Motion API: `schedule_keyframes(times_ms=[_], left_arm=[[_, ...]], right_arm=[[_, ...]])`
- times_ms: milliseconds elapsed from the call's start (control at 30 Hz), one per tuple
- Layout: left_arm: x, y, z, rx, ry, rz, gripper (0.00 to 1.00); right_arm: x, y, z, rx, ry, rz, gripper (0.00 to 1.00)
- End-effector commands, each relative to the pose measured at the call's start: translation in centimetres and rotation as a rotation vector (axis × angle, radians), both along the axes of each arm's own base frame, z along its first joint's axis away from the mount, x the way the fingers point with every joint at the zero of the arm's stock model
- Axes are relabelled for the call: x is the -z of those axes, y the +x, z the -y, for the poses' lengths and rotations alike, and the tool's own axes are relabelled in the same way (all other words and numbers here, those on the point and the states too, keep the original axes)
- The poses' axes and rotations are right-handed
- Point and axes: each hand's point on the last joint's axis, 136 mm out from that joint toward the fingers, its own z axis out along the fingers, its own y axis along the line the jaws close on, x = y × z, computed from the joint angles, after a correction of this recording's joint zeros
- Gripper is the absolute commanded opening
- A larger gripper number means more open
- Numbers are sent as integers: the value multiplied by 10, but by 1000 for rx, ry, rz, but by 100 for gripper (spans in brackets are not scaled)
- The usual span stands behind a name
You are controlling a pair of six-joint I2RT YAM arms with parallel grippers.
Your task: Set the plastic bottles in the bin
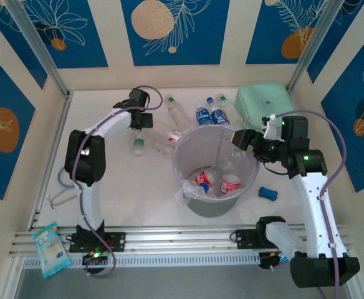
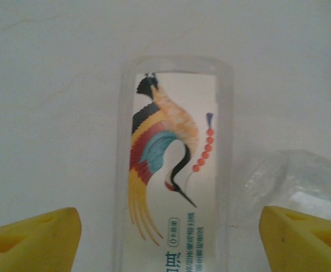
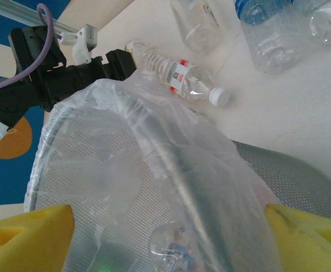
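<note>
A clear plastic bottle (image 2: 174, 170) with a white crane-print label lies on the table between my left gripper's (image 2: 170, 241) wide-open yellow fingers (image 2: 35, 238). From above, this left gripper (image 1: 140, 128) hangs over that bottle (image 1: 138, 144). The grey bin (image 1: 216, 168) with its crinkly bag stands mid-table and holds a few bottles (image 1: 230, 182). My right gripper (image 1: 239, 138) is open over the bin's right rim (image 3: 171, 164), with nothing between its fingers (image 3: 310, 235). A bottle (image 3: 174, 252) shows through the bag below it.
A red-labelled, white-capped bottle (image 3: 179, 73) lies left of the bin. Several more bottles (image 1: 210, 114) lie behind it. A mint-green case (image 1: 266, 103) sits at the back right. A blue block (image 1: 267, 192) lies right of the bin, and a packet (image 1: 50, 249) lies on the front rail.
</note>
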Motion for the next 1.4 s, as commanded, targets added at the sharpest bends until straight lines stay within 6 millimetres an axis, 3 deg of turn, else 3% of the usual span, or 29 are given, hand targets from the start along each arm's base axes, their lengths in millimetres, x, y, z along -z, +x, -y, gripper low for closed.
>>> schedule_keyframes(times_ms=[0,167,300,400,600,767,900,1000,1133,1267,1367], left_arm=[[15,-6,-14,-39,24,-30,76],[27,-9,-17,-53,12,-53,64],[22,-9,-19,-59,8,-42,54],[13,-9,-24,-67,17,-25,47],[-15,-14,-34,-66,30,21,40],[-54,-24,-30,-29,-21,89,40],[-82,-35,-27,-1,-57,113,40],[-111,-47,-23,25,-104,155,40],[-180,-78,-6,100,-211,273,40],[-258,-119,21,215,-322,422,36],[-303,-153,53,338,-359,509,35]], right_arm=[[5,-8,-12,-56,25,-32,83],[3,-13,-5,-59,-78,-23,81],[-6,-20,4,-66,-140,-7,76],[-6,-25,13,-52,-186,-18,66],[0,-30,17,-48,-189,-46,45],[3,-32,17,-39,-181,-58,25],[5,-32,17,-30,-174,-69,19],[6,-32,16,-27,-169,-72,17],[7,-31,17,-20,-166,-80,16],[10,-28,17,-14,-170,-88,15],[9,-27,15,-16,-169,-88,15]])
